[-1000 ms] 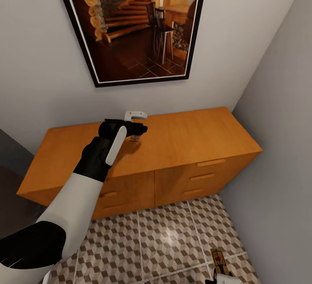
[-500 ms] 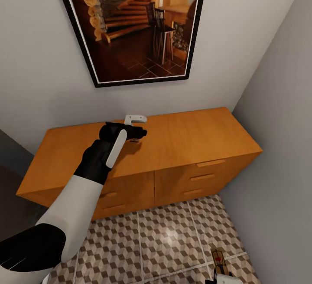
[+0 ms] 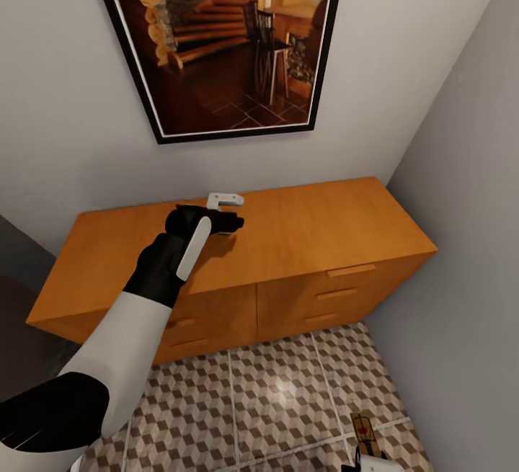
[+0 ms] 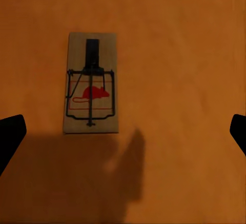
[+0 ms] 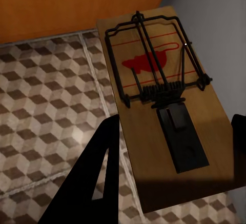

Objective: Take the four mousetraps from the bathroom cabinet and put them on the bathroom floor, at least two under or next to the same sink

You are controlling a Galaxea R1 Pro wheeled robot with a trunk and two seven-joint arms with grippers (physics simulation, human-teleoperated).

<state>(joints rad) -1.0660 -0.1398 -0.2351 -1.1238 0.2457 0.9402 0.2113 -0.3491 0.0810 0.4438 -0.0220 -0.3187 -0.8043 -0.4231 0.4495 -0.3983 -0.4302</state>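
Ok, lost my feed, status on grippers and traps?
Left gripper open above a mousetrap on the cabinet. Right gripper shut on second mousetrap, over the bathroom floor. Nothing in the way.

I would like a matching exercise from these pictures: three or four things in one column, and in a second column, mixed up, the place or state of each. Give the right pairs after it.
Things:
1. left gripper
2. mousetrap with the red mouse print, left wrist view
3. mousetrap in the right wrist view
4. framed picture

Places or states:
A. hanging on the wall above the cabinet
B. held up over the bathroom floor
C. open, over the cabinet top
D. lying flat on the cabinet top, not gripped

Pairs: 1-C, 2-D, 3-B, 4-A
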